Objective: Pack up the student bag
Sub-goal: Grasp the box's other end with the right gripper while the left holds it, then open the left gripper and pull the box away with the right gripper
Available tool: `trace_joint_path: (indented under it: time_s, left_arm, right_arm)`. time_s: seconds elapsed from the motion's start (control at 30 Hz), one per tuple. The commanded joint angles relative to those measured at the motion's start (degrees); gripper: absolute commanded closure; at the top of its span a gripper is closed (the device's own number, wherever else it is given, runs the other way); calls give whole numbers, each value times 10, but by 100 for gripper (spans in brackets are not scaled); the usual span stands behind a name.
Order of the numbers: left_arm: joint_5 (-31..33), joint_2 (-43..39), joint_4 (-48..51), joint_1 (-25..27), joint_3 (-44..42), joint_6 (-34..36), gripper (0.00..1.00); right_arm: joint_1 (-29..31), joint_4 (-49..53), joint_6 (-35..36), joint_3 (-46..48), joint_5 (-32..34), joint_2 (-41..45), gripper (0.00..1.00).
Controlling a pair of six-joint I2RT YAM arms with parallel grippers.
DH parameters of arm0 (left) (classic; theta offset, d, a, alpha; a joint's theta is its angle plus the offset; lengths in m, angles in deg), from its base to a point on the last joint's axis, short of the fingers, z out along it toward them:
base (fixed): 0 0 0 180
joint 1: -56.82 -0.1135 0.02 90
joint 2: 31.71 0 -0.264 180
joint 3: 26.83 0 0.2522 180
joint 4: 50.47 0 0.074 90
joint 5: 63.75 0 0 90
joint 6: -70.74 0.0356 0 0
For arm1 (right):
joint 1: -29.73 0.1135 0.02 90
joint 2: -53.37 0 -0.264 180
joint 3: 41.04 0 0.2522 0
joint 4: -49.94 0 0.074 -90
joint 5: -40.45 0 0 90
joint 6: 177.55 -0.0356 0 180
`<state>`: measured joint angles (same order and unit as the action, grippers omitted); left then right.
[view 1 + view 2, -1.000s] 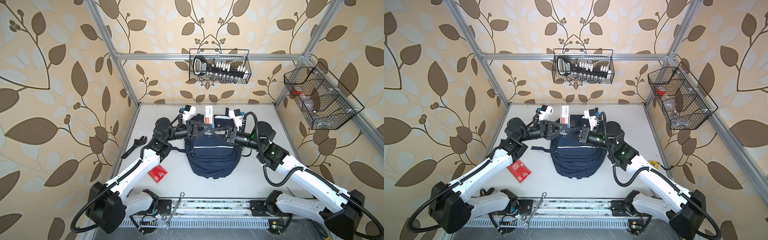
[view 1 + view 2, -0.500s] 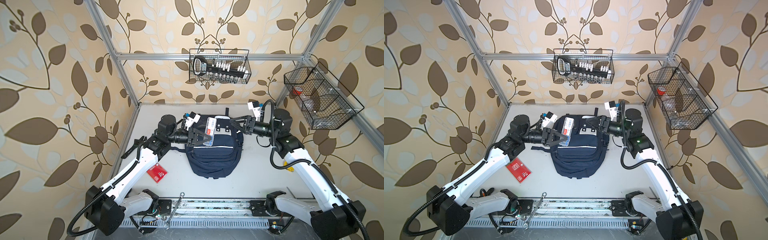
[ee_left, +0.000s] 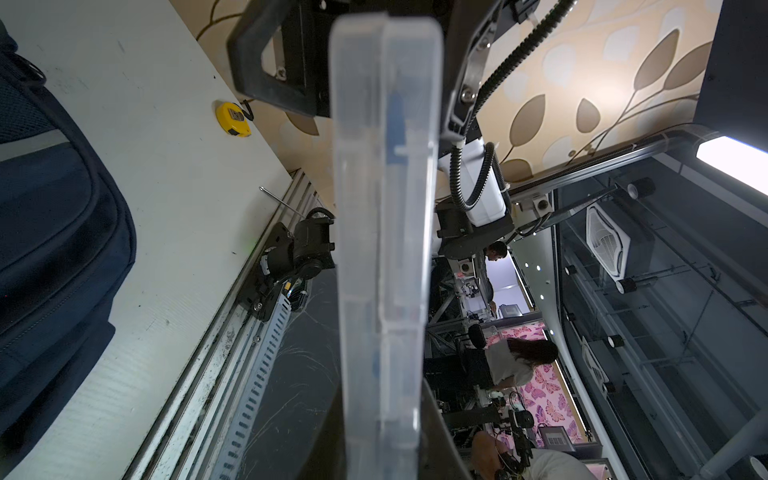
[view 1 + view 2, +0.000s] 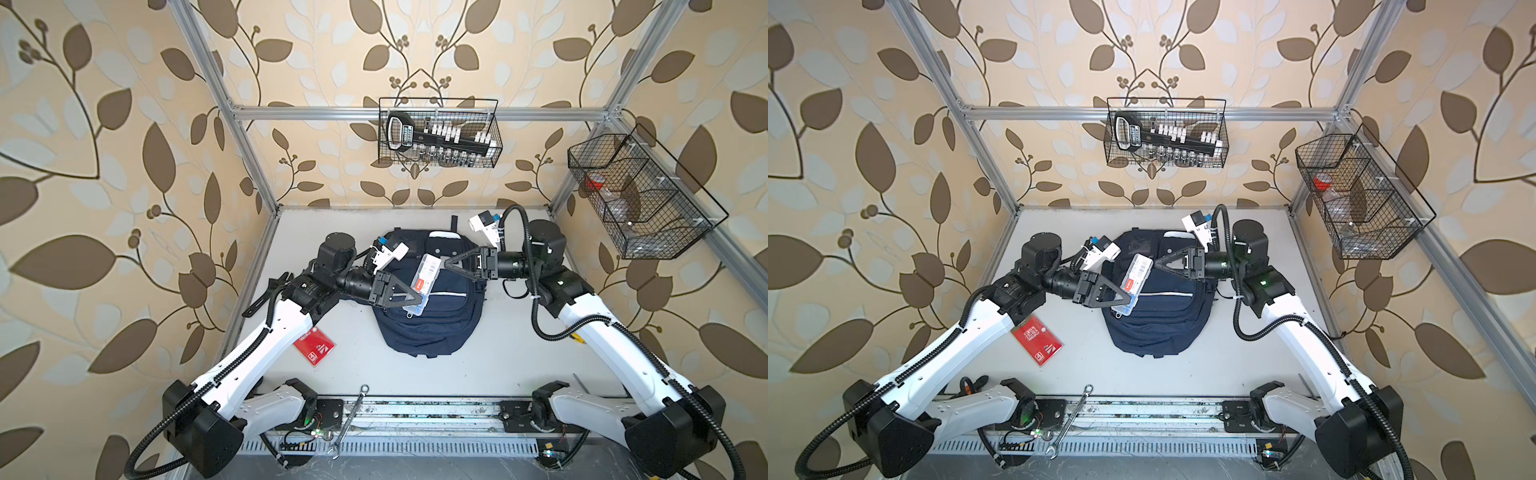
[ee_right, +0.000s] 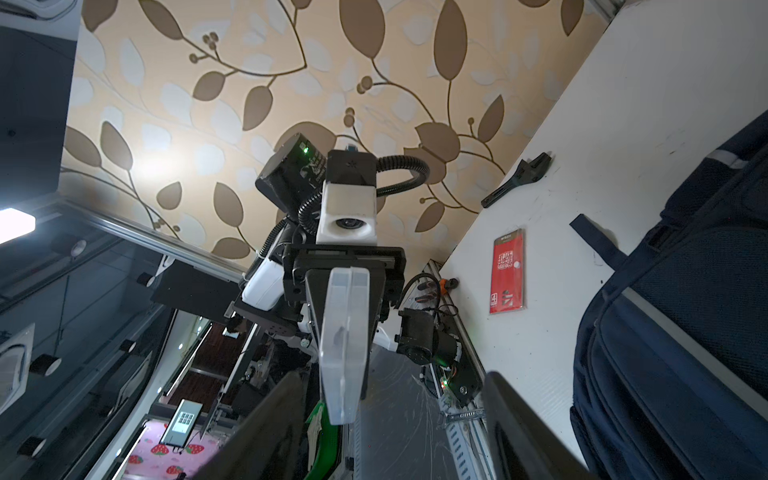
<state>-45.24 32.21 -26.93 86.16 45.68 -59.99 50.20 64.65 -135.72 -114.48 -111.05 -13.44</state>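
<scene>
Top views: left gripper (image 4: 415,302), arm extended, holds case (image 4: 424,277) over student bag (image 4: 430,330)

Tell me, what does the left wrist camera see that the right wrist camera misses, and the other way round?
Only the left wrist view shows a yellow tape measure and people in the room beyond. Only the right wrist view shows a red packet and a black wrench. Both show the clear plastic case edge-on, the navy student bag and the white table.
</scene>
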Motion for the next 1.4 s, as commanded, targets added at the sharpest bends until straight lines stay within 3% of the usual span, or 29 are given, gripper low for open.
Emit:
trace_joint_path:
  time_s: [0.0,0.23,0.4,0.57,0.67,0.77,0.97,1.0,1.1,1.13,1.2,1.37]
  left_arm:
    - [-20,-2,-11,8,19,22,100]
    - [-17,1,-14,9,20,22,100]
    - [-19,0,-26,10,19,16,100]
    - [-19,2,-26,13,17,17,100]
    - [-19,2,-27,15,16,17,100]
    - [-19,4,-31,16,17,17,100]
    - [-10,10,-22,17,20,25,100]
    - [2,13,-7,17,25,36,99]
    - [78,25,91,17,56,100,40]
    - [120,31,135,17,70,128,27]
    - [180,40,192,18,93,174,20]
    - [455,65,312,28,117,267,18]
  right_arm:
    - [8,1,16,-15,3,-21,40]
    - [17,0,14,-22,9,-31,67]
    - [19,-12,1,-15,-4,-33,66]
    - [24,-32,-10,-13,-10,-28,74]
    - [29,-54,-28,-6,-14,-28,68]
    - [33,-60,-34,-4,-13,-32,69]
    - [42,-78,-40,4,-10,-29,100]
    - [42,-78,-38,5,-7,-26,100]
    - [39,-59,-24,5,17,-10,100]
    - [37,-45,-15,4,33,-1,100]
    - [26,19,24,-9,82,20,100]
    - [-52,164,72,-17,211,69,100]
